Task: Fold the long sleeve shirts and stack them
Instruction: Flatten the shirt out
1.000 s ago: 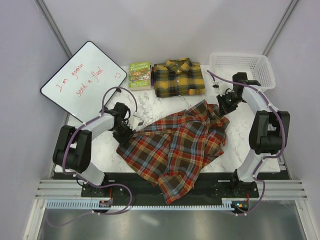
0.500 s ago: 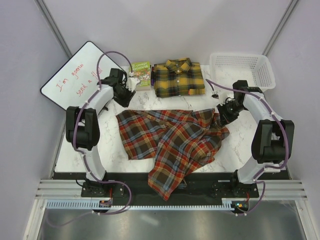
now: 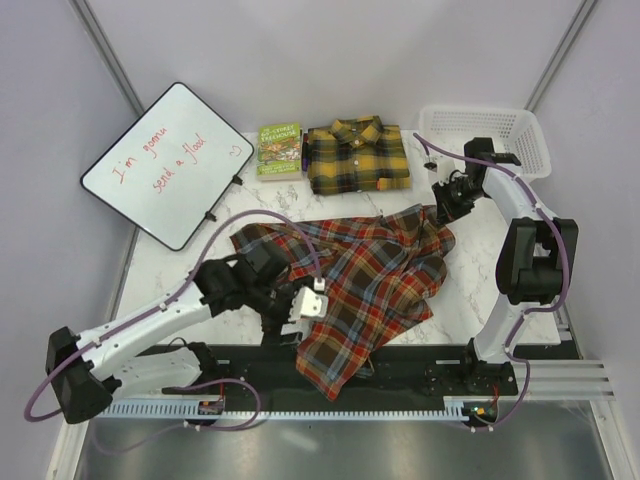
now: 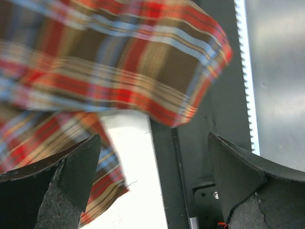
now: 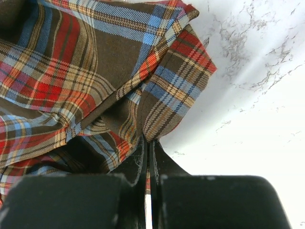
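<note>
The red-brown plaid long sleeve shirt (image 3: pixel 360 275) lies crumpled across the middle of the table, its hem hanging over the near edge. My left gripper (image 3: pixel 303 310) hovers open at the shirt's near-left edge with nothing in it. In the left wrist view, the left gripper (image 4: pixel 152 186) has its fingers wide apart, and the shirt's hem (image 4: pixel 119 57) hangs ahead of them, untouched. My right gripper (image 3: pixel 445 205) is shut on the shirt's far right corner. The right wrist view shows the right gripper (image 5: pixel 147 152) pinching that cloth (image 5: pixel 71 71). The yellow and black shirt (image 3: pixel 357 155) lies folded at the back.
A small green book (image 3: pixel 280 148) lies left of the yellow shirt. A whiteboard (image 3: pixel 165 160) leans at the back left, and a white basket (image 3: pixel 485 135) stands at the back right. The black rail (image 4: pixel 190 157) runs along the table's near edge.
My left arm swung from the back by the book to the shirt's near-left edge, and its jaws opened wide. The right gripper kept its hold and shifted slightly back.
</note>
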